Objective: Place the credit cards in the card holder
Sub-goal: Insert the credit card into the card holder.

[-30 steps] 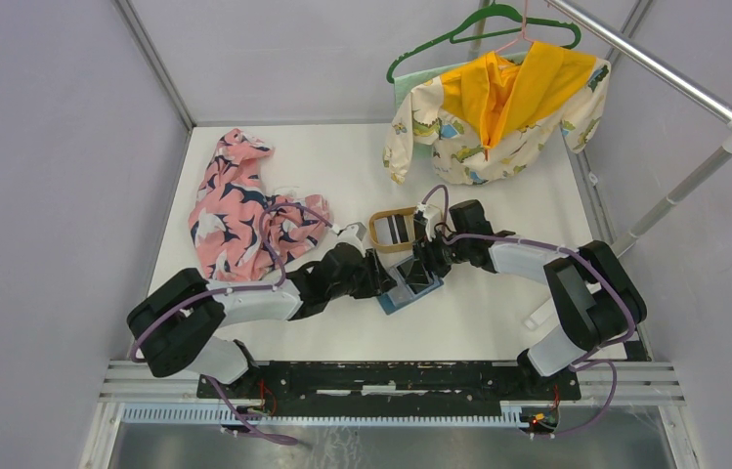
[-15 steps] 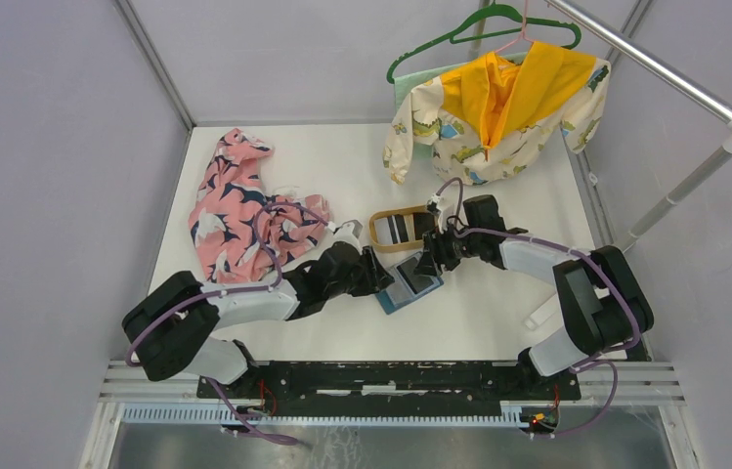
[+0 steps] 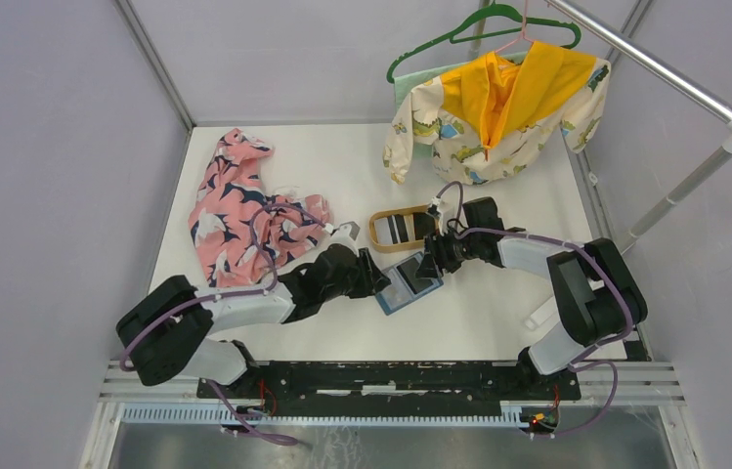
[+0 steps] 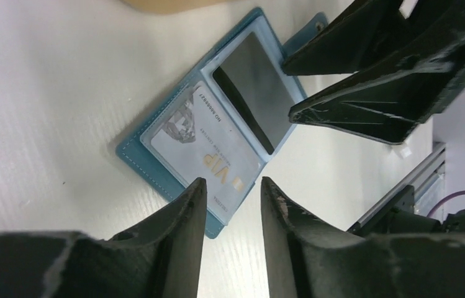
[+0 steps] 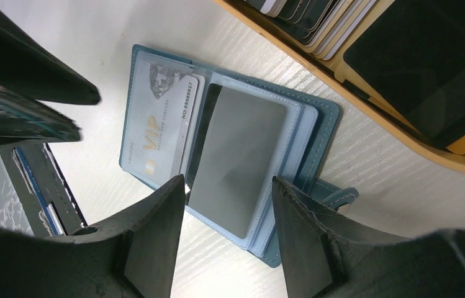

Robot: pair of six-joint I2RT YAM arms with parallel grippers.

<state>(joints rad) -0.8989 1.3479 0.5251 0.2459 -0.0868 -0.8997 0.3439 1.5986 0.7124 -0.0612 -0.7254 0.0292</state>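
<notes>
The card holder (image 5: 307, 133) lies open flat on the table (image 3: 479, 303), with a pale card (image 5: 158, 133) in one pocket and a dark card (image 5: 239, 158) in the other. My right gripper (image 5: 228, 183), jaws apart and empty, still hovers just above the holder. My left gripper (image 4: 233, 186), also apart and empty, is closing slightly. The dark card still sticks out of its pocket a little; more credit cards (image 5: 304, 15) remain in the tray.

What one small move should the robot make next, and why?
Probably move the left hand in to the dark card, keeping the right hand at the holder. The wallet lies open with a pale VIP card in one pocket and a dark card still sticking out of the other a little. That hand and the left hand are open and empty, and more cards sit in the tray beside it.
</notes>
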